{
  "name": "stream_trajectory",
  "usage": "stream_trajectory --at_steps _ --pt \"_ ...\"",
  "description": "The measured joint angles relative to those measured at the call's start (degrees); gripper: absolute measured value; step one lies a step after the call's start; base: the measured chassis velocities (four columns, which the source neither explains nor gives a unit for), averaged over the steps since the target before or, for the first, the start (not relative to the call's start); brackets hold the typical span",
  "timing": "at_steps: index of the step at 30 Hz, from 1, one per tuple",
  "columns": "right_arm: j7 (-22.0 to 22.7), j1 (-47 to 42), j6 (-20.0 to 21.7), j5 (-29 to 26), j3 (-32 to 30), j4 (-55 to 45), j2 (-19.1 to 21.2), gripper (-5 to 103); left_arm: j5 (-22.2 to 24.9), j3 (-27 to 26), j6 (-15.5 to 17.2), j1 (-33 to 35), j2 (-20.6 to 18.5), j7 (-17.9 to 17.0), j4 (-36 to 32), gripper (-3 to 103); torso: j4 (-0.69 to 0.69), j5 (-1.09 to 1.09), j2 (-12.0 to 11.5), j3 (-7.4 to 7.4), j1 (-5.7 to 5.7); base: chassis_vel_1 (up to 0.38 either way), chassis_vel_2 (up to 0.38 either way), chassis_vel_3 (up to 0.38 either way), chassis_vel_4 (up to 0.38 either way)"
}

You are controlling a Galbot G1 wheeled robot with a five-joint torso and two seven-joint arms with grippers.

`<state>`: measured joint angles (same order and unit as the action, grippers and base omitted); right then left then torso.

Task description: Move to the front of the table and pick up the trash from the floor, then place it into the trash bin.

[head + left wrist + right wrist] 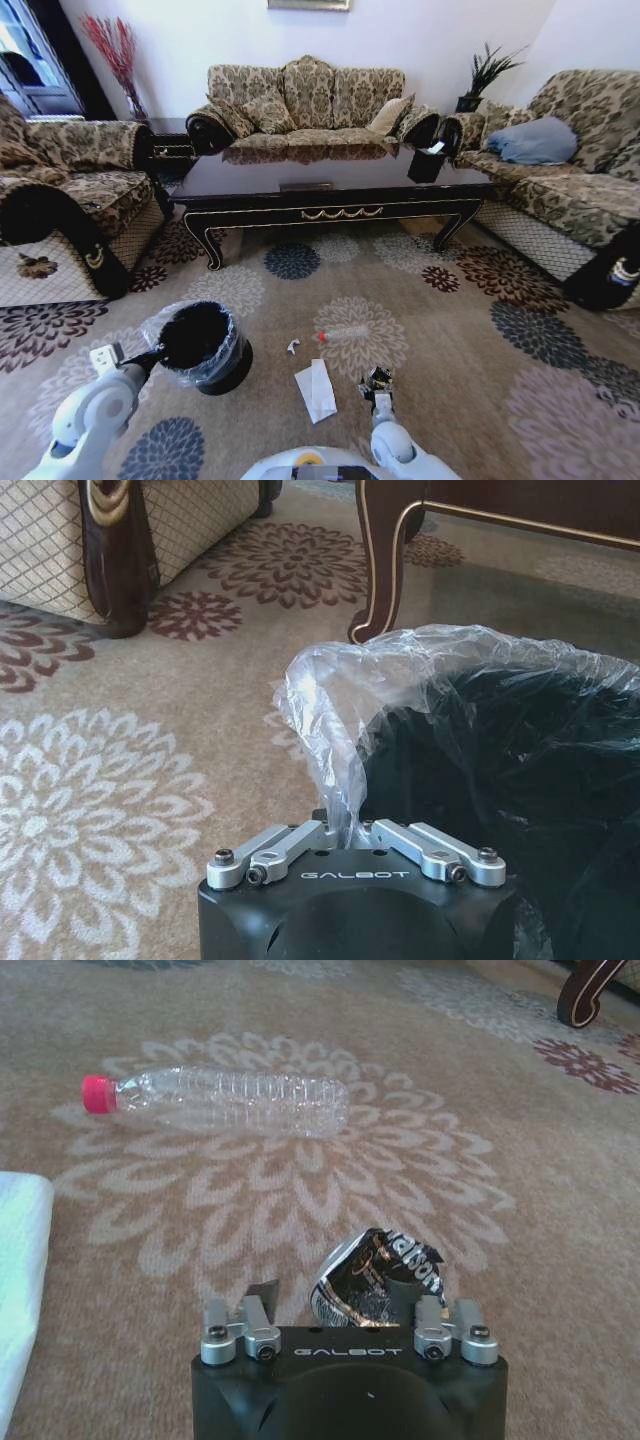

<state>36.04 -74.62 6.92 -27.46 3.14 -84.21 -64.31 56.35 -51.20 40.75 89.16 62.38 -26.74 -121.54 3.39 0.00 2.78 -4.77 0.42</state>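
Note:
The trash bin [205, 345] stands on the floor [450, 340] in front of the table [330, 185]. My left gripper [150, 357] is shut on its clear bag liner [340, 710] at the rim. My right gripper [350, 1295] hangs low over the carpet and is open. The dark crumpled wrapper [380, 1270] lies ahead of its fingers, close to one and apart from the other. A clear bottle [235, 1100] with a red cap lies beyond it. The folded white paper [316, 390] and a tiny white scrap [292, 347] lie between the bin and my right gripper [378, 390].
Patterned sofas [60, 200] [570, 180] flank the table, and a third [310, 105] stands behind it. A curved table leg [380, 560] rises close behind the bin. A small black holder [428, 160] sits on the tabletop. Open carpet lies to the right.

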Motion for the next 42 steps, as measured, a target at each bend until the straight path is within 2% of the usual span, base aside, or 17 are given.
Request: stream_trajectory --at_steps 3,5,6,7,10,11,13,14,16,23,27,32,33,34,38,40,42 --pt "0.14 -0.02 0.02 0.08 0.06 0.28 -0.03 52 -0.05 0.25 0.00 -0.22 0.03 -0.02 0.17 3 0.00 0.00 0.00 0.00 0.00 0.000 0.000 0.000 0.000" --pt "0.16 -0.03 0.02 0.11 0.06 0.33 -0.03 52 -0.06 0.30 -0.01 -0.27 0.03 -0.02 0.23 3 0.00 0.00 0.00 0.00 0.00 0.000 0.000 0.000 0.000" --pt "0.20 -0.03 0.02 0.17 0.04 0.40 0.00 42 -0.07 0.37 -0.01 -0.40 0.02 -0.04 0.37 3 0.00 0.00 0.00 0.00 0.00 0.000 0.000 0.000 0.000" --pt "0.23 -0.03 0.02 0.19 0.01 0.44 0.06 42 -0.07 0.38 -0.01 -0.46 -0.02 -0.04 0.43 3 0.00 0.00 0.00 0.00 0.00 0.000 0.000 0.000 0.000" --pt "0.28 -0.02 0.02 0.49 -0.16 0.63 0.24 25 -0.07 0.43 -0.01 -0.66 -0.10 -0.06 0.58 3 0.00 0.01 0.00 0.00 0.00 0.000 0.000 0.000 0.000" --pt "0.28 -0.02 0.02 0.49 -0.16 0.63 0.24 25 -0.07 0.43 -0.01 -0.66 -0.10 -0.06 0.58 3 0.00 0.01 0.00 0.00 0.00 0.000 0.000 0.000 0.000" --pt "0.28 -0.02 -0.03 0.88 -0.29 0.84 0.25 15 -0.07 0.53 -0.01 -0.69 -0.05 -0.06 0.60 3 0.00 0.00 0.00 0.00 0.00 0.000 0.000 0.000 0.000" --pt "0.28 -0.02 -0.03 0.88 -0.29 0.84 0.25 15 -0.07 0.53 -0.01 -0.69 -0.05 -0.06 0.60 3 0.00 0.00 0.00 0.00 0.00 0.000 0.000 0.000 0.000" --pt "0.27 -0.12 -0.15 1.32 -0.33 1.02 0.25 4 -0.08 0.58 -0.01 -0.70 0.02 -0.06 0.62 3 0.00 0.00 0.00 0.00 0.00 0.000 0.000 0.000 0.000" --pt "0.22 -0.44 -0.66 2.00 -0.40 0.99 0.30 -2 -0.11 0.52 -0.01 -0.58 0.04 -0.09 0.62 3 0.00 0.00 0.00 0.00 0.00 0.000 0.000 0.000 0.000" --pt "0.16 -0.58 -1.49 1.94 -0.14 0.09 0.35 2 -0.13 0.39 -0.01 -0.39 0.11 -0.13 0.48 3 0.00 0.00 0.00 0.00 0.00 0.000 0.000 0.000 0.000" --pt "2.64 -0.50 -0.96 -1.01 1.00 -2.76 -0.22 23 -0.19 0.19 -0.01 -0.06 0.18 -0.21 0.05 3 0.00 0.00 0.00 0.00 0.00 0.000 0.000 0.000 0.000" --pt "2.64 -0.50 -0.96 -1.01 1.00 -2.76 -0.22 23 -0.19 0.19 -0.01 -0.06 0.18 -0.21 0.05 3 0.00 0.00 0.00 0.00 0.00 0.000 0.000 0.000 0.000" --pt "3.90 -0.32 -0.43 -2.20 1.27 -3.34 -0.66 23 -0.20 0.16 -0.01 0.02 0.19 -0.24 -0.07 3 0.00 0.01 0.00 0.00 0.00 0.000 0.000 0.000 0.000" --pt "9.16 1.19 1.58 -6.87 2.19 -4.33 -2.89 44 -0.34 0.02 -0.01 0.41 0.27 -0.32 -0.49 3 -0.01 0.01 0.00 0.00 0.00 0.000 0.000 0.000 0.000" --pt "9.48 1.40 1.72 -7.11 2.23 -4.26 -3.07 44 -0.38 -0.03 -0.01 0.49 0.30 -0.34 -0.56 3 -0.01 0.00 0.00 0.00 0.00 0.000 0.000 0.000 0.000" --pt "10.58 1.91 2.20 -7.98 2.22 -3.76 -3.34 56 -0.43 -0.19 -0.01 0.79 0.40 -0.34 -0.83 3 -0.01 0.00 0.00 0.00 0.00 0.000 0.000 0.000 0.000"
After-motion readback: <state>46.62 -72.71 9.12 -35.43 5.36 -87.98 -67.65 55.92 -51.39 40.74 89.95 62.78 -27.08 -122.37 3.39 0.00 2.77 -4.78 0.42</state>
